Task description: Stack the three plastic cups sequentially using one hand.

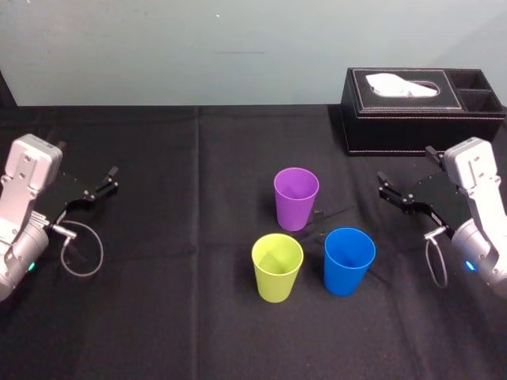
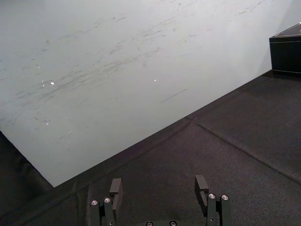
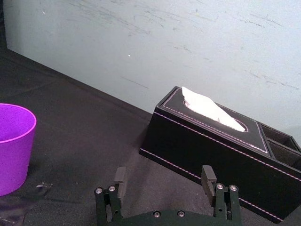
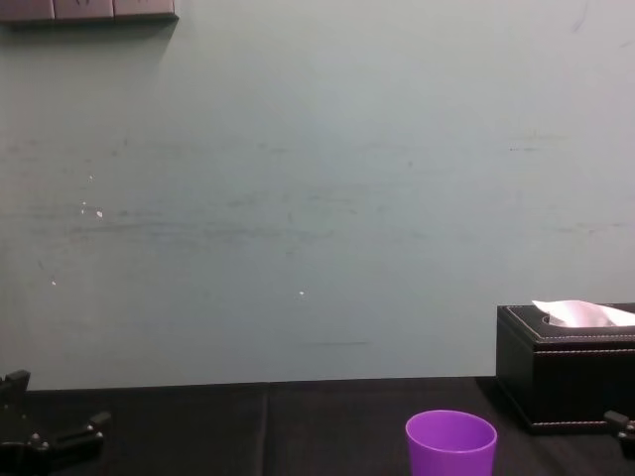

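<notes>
Head view: 3 cups stand upright and apart at the middle of the table [image 1: 158,285]. The purple cup [image 1: 295,198] is toward the far edge, the yellow-green cup [image 1: 277,267] and blue cup [image 1: 348,260] nearer the front edge. The left gripper [image 1: 111,180] is by the left edge, the right gripper [image 1: 384,187] by the right edge, and the tissue box [image 1: 420,119] at the far right corner.
Left wrist view: left gripper spread wide, empty.
Right wrist view: right gripper wide, empty.
Chest view: purple cup upright, tissue box near.

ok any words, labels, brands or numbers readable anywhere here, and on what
none can be read: the purple cup, yellow-green cup, blue cup and black tissue box are plain, and no print can be made out on the left claw or right claw
</notes>
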Available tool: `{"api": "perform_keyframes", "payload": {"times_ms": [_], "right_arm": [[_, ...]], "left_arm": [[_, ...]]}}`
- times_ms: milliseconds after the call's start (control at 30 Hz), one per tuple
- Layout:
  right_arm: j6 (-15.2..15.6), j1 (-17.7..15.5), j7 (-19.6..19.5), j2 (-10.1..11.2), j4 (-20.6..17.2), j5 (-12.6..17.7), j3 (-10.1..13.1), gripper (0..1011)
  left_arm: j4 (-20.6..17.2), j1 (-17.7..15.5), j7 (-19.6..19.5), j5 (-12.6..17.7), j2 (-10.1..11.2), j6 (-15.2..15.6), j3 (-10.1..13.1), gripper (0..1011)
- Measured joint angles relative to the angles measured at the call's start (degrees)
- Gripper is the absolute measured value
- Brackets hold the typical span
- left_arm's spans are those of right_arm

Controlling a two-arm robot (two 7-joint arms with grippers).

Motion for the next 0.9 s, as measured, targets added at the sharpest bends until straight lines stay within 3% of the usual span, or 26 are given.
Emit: {"api": "perform_keyframes", "payload": {"times_ms": [900], "right_arm": [[0.0, 0.0, 0.0, 0.0, 0.0, 0.0, 0.0, 1000]], "left_arm": [[0.0, 0.0, 0.0, 0.0, 0.0, 0.0, 0.0, 1011]]}}
